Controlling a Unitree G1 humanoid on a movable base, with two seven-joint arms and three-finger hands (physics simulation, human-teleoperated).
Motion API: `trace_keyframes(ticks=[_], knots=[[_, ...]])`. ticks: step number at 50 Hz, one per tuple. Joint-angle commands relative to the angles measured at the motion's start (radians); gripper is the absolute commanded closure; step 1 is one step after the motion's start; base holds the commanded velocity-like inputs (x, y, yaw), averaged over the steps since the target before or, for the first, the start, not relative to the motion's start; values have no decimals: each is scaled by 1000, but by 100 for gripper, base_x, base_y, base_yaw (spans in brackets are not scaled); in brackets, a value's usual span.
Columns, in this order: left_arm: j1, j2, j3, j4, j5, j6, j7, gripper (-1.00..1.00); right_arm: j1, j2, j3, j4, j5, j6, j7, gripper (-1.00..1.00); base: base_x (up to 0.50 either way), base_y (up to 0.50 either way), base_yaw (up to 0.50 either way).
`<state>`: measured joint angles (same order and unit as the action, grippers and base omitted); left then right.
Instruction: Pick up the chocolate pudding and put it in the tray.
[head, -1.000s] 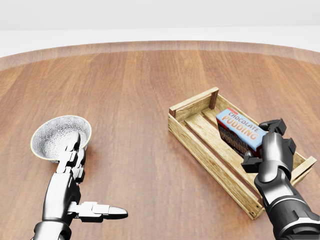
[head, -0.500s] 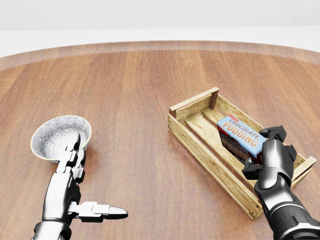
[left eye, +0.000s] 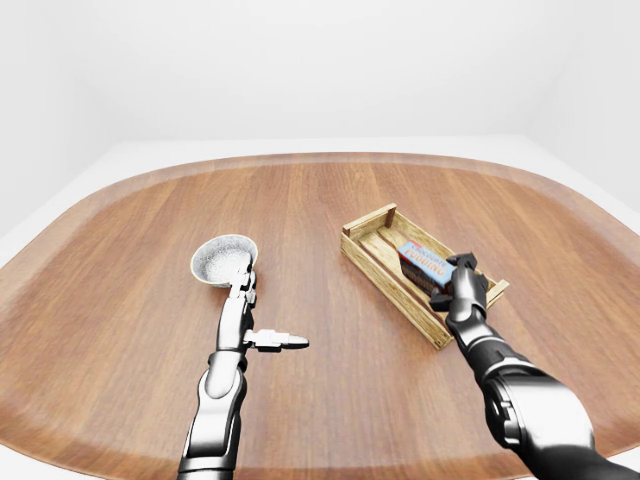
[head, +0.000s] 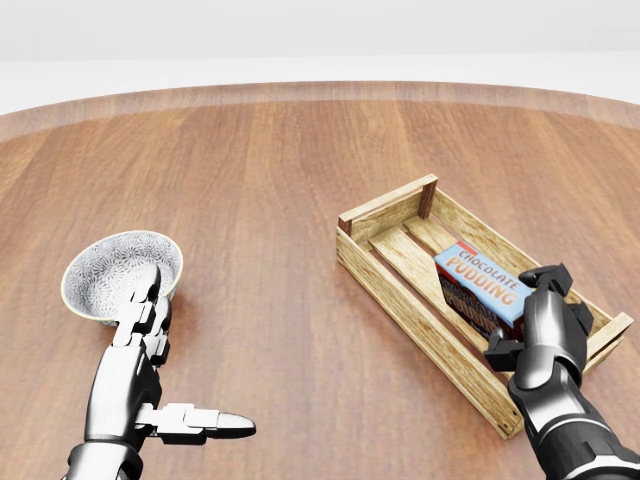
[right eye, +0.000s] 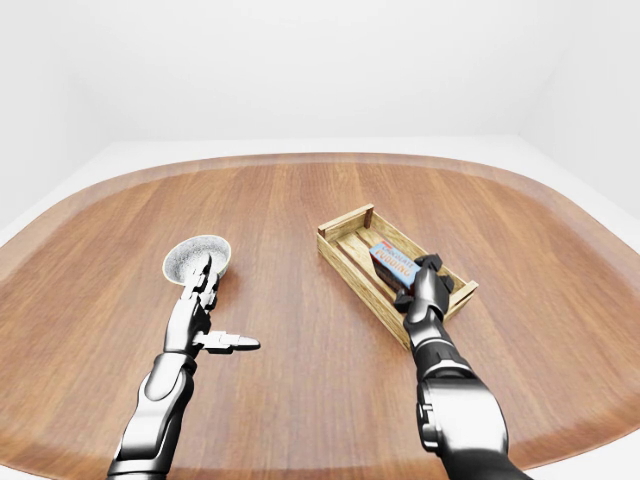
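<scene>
The chocolate pudding (head: 484, 277), a blue box with a dark side, lies low inside the wooden slatted tray (head: 415, 317) at the right of the head view. My right hand (head: 525, 312) reaches in over the tray's lower right end. Its fingers (head: 549, 274) are at the box's right end and its thumb under the dark side, shut on the box. My left hand (head: 170, 350) rests at the lower left, open, fingers straight and thumb pointing right, holding nothing.
A patterned white bowl (head: 118, 266) stands just above my left fingertips. Everything sits on a large rounded wooden table (left eye: 300, 200), whose edge curves across the top of the head view.
My right hand has moved down with the pudding box, which went from raised and tilted to lying low in the tray. The left hand and bowl have not moved.
</scene>
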<state>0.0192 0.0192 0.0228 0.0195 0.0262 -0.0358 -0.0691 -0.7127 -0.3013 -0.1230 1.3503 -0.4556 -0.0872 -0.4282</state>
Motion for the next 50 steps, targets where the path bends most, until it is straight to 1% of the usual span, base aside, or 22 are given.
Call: trace_keyframes(ticks=[1, 31, 32, 33, 34, 35, 36, 50], knots=[[-1, 0, 0, -3, 0, 8, 0, -100, -1, -1, -7, -3, 27, 0, -14, 100, 0, 0, 0], [-1, 0, 0, -3, 0, 8, 0, -100, 11, 3, -7, 0, 21, 0, -22, 100, 0, 0, 0], [-1, 0, 0, -3, 0, 8, 0, -100, 12, 4, -7, 1, 20, 0, -22, 73, 0, 0, 0], [-1, 0, 0, -3, 0, 8, 0, -100, 12, 4, -5, 1, 17, 0, -25, 50, 0, 0, 0], [-1, 0, 0, -3, 0, 8, 0, -100, 12, 3, -5, 1, 16, 0, -25, 3, 0, 0, 0], [-1, 0, 0, -3, 0, 8, 0, -100, 12, 4, -5, 1, 16, 0, -24, -63, 0, 0, 0], [-1, 0, 0, -3, 0, 8, 0, -100, 13, 4, -5, 1, 14, 0, -25, -100, 0, 0, 0], [-1, 0, 0, -3, 0, 8, 0, -100, 18, 4, -6, 1, 10, 0, -27, -100, 0, 0, 0]])
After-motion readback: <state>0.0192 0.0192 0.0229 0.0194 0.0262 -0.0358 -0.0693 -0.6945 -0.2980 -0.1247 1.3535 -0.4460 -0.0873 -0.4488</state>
